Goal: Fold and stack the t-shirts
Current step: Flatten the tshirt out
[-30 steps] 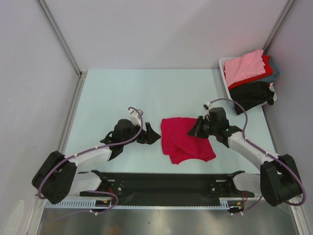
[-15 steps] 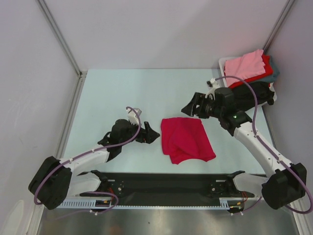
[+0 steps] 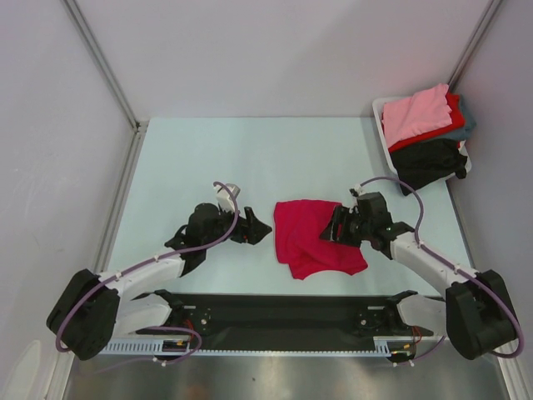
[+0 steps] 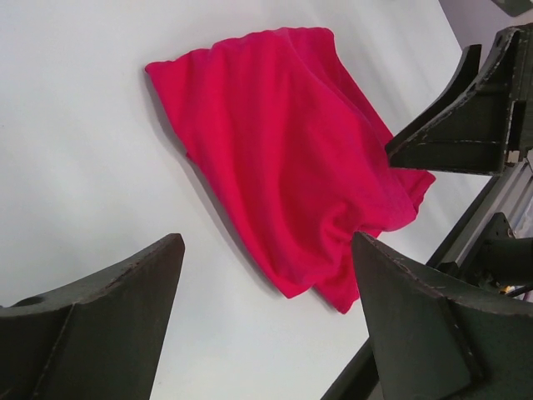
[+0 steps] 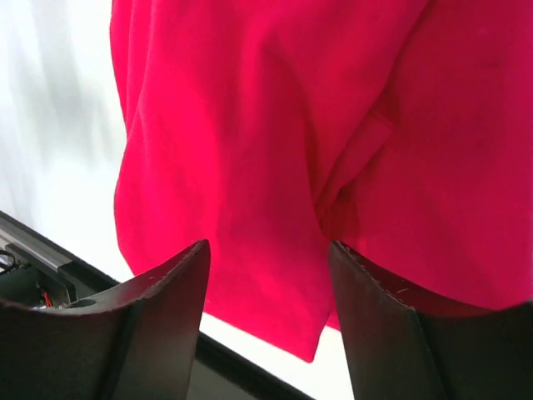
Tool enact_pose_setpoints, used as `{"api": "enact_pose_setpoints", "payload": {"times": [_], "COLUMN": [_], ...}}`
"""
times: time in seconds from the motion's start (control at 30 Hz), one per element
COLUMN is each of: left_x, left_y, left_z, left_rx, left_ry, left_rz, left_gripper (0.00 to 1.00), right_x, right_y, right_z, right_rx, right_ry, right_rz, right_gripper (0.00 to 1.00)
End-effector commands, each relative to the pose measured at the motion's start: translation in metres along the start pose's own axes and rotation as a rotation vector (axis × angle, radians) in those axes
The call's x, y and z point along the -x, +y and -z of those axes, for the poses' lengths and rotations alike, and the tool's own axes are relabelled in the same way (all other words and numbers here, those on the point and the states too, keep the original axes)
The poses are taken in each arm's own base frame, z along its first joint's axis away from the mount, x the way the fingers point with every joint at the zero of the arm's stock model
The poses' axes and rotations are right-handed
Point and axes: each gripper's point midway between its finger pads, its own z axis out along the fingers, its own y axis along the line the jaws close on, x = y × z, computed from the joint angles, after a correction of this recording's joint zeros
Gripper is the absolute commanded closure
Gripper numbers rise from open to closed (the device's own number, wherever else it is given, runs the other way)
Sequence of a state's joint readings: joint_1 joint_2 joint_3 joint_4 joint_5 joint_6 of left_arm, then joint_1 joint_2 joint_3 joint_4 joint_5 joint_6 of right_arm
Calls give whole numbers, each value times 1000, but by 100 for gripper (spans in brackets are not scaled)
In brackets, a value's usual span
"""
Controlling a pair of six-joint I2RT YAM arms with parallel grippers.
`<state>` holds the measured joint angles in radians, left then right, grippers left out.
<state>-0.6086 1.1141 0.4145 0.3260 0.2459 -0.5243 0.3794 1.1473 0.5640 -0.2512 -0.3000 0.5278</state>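
Right claw (image 3: pixel 331 227) unclamped, lifted away, back low over crimson t-shirt (image 3: pixel 310 242)

White bin (image 3: pixel 380 115) far right; pale table (image 3: pixel 250 158)

High overhead view, two close wrist views sharing crimson t-shirt (image 3: pixel 319 237)

Bright, even light; a soft shadow edges the crimson t-shirt (image 4: pixel 283 150); the worktop (image 5: pixel 50 125) glares white, slightly blurred.
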Motion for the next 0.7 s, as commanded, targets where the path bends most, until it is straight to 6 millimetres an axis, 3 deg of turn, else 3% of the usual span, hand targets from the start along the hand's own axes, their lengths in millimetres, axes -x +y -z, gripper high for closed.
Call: {"api": "enact_pose_setpoints", "payload": {"times": [0.0, 0.17, 0.27, 0.3, 0.4, 0.47, 0.53, 0.57, 0.63, 0.67], "left_x": [8, 7, 7, 9, 9, 11, 12, 14, 14, 14], "left_y": [-7, -6, -6, -6, -5, -5, -6, -7, -6, -6], "left_z": [1, 2, 3, 4, 6, 7, 8, 9, 9, 9], "left_rx": [-21, -14, -12, -14, -10, -6, -7, -7, -4, -3], "left_ry": [-23, -22, -26, -32, -40, -52, -60, -67, -68, -69], "left_rz": [-27, -24, -23, -23, -27, -29, -32, -34, -35, -35], "left_gripper": [12, 13, 13, 13, 14, 14, 14, 14, 14, 14], "right_x": [13, 11, 16, 19, 43, 72, 91, 119, 142, 172], "right_y": [6, 16, 32, 39, 65, 91, 105, 130, 142, 168], "right_z": [-12, -28, -32, -32, -19, 3, 21, 44, 70, 104], "right_rx": [34, 74, 111, 126, 174, 210, 204, 238, 212, 249], "right_ry": [-60, -22, -13, -15, -54, -119, -154, -222, -262, -350], "right_rz": [-6, -20, -6, 1, 22, 52, 88, 126, 167, 200], "right_gripper": [37, 44, 66, 83, 100, 100, 100, 100, 100, 100]}}
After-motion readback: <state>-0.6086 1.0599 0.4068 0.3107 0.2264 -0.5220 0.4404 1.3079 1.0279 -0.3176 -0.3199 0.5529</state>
